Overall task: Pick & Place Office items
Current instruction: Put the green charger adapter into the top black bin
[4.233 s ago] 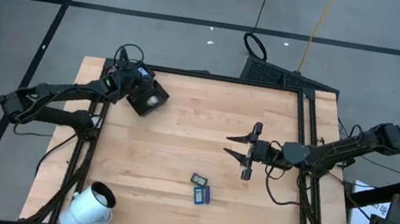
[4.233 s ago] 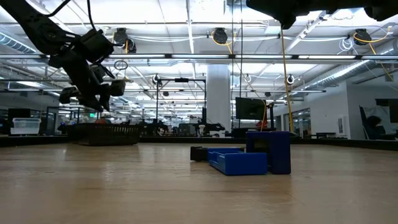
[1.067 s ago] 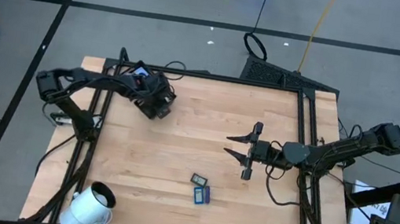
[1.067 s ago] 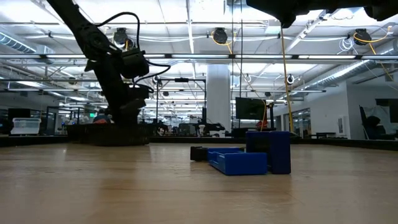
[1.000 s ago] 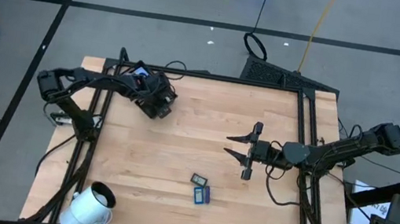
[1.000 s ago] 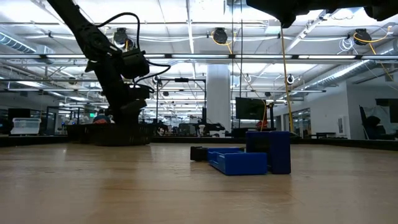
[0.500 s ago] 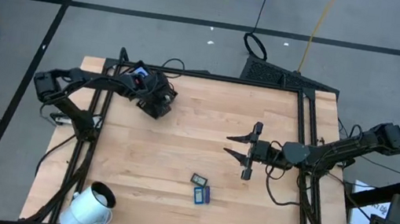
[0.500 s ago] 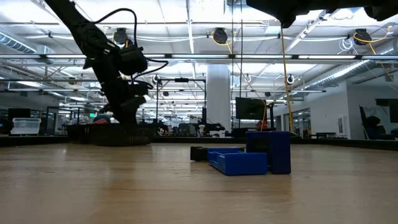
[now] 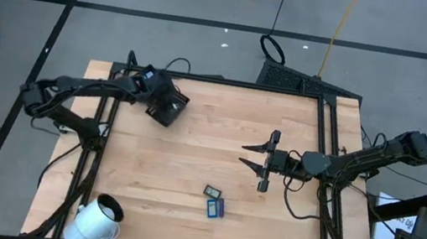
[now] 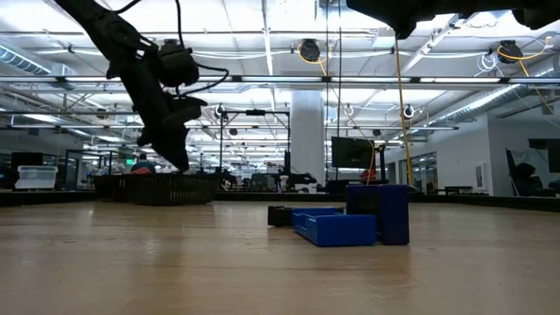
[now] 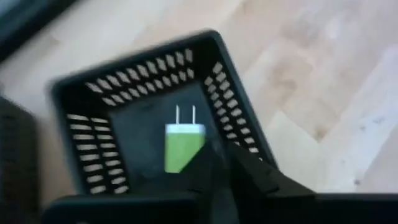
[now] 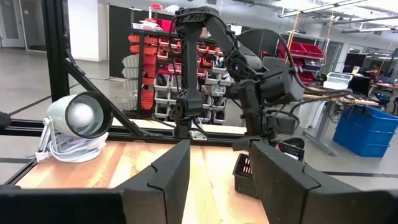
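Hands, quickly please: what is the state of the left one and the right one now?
Left hand: closed, holding nothing, over the black basket containing the green charger.
Right hand: open, empty, above mid-table.

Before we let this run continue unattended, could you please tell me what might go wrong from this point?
1. The left gripper, shut and empty, hangs right over the black slotted plastic basket holding the green-and-white plug charger; a low swing might nudge the basket.
2. The small blue rectangular items lie bunched together mid-table, so a grasp may catch or push a neighbour.
3. The right gripper waits part-open near them; both arms reaching there could collide.
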You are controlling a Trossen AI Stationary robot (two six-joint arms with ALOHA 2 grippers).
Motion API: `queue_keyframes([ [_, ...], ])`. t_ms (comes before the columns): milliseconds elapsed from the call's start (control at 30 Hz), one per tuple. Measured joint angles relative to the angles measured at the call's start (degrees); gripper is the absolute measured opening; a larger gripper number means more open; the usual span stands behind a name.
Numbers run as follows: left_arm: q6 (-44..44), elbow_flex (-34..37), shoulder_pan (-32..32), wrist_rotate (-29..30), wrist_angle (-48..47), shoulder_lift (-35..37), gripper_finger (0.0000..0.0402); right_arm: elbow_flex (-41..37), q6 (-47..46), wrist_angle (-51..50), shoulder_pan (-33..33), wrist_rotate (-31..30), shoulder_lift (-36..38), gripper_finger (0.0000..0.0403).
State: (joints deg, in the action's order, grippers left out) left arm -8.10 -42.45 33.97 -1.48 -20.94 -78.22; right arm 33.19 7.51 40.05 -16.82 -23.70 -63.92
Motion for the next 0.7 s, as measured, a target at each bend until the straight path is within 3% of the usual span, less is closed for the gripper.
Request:
queue_keyframes([
  [133,-1.28,0.00,-0.42,-1.45,-0.75,-1.63,0.0112,0.00,0.00,-0.02,0.00,0.00,0.01,0.0155],
  [367,-0.90,-0.05,-1.11,7.76,0.31,-5.30,0.0215,0.00,0.00,0.00,0.00,0.00,0.01,0.0155],
  [500,-0.61,-0.05,-1.11,6.81,0.91,-7.19,0.0240,0.00,0.00,-0.02,0.00,0.02,0.02,0.0155],
  [700,0.49,-0.09,-1.11,4.29,2.52,-10.76,0.0243,0.00,0.00,-0.02,0.00,0.02,0.00,0.0155],
])
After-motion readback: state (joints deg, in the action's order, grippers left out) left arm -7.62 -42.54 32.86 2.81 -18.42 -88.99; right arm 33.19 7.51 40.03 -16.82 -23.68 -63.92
